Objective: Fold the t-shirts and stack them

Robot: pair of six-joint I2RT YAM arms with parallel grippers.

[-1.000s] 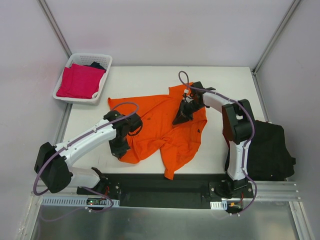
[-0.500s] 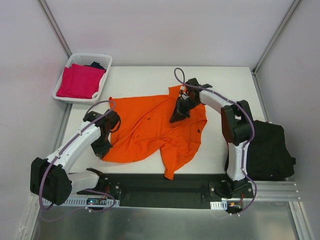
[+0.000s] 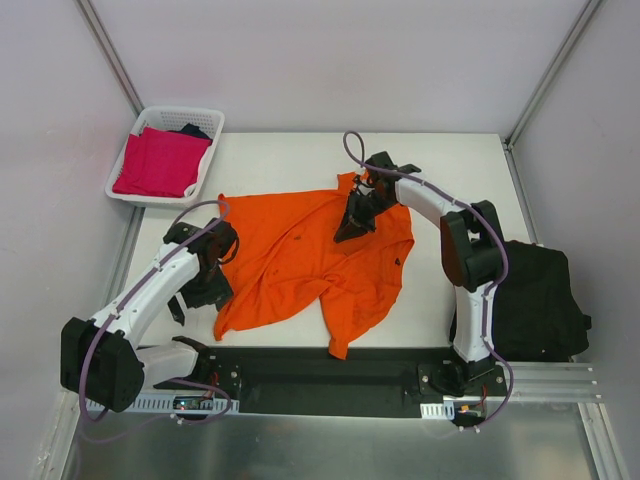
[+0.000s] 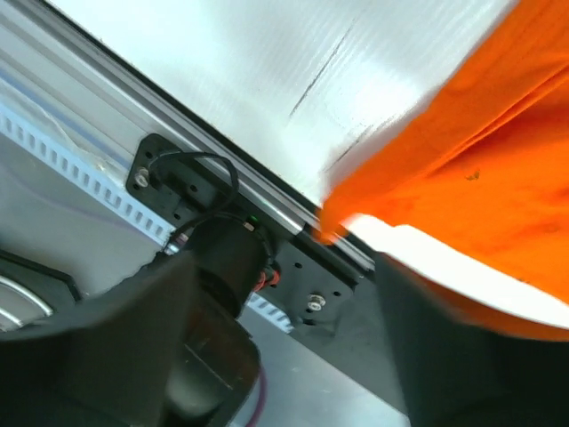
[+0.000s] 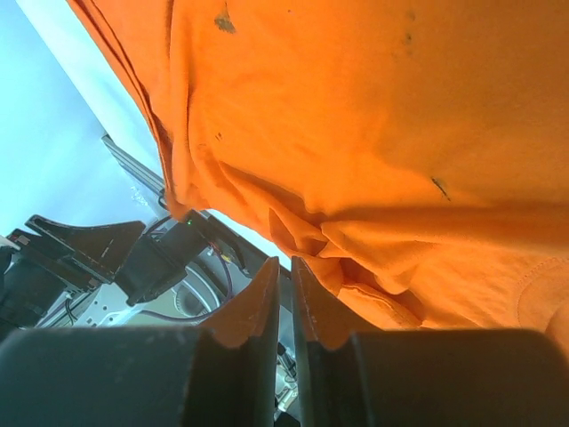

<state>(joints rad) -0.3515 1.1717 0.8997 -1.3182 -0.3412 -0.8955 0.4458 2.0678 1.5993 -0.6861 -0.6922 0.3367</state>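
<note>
Find orange shirt [image 3: 300, 250] rumpled on table [image 3: 450, 170]. Treat as light, limp, quick to bunch; pinch at hem corners or shoulders, not mid-panel. Note right gripper [image 3: 352, 225] shut, empty, above the shirt, left gripper [image 3: 198, 298] wide, empty, beside the hem.

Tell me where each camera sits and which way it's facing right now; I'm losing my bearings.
Top external: fixed above and behind the bases, looking down on the table; both arms show, plus the orange t-shirt, basket and black t-shirts.
Left wrist: on the left gripper, low, facing the near-edge rail; its fingers, spread open, flank the view.
Right wrist: on the right gripper, facing the orange cloth below its shut, empty fingers.
Shared: all three show the orange t-shirt.
</note>
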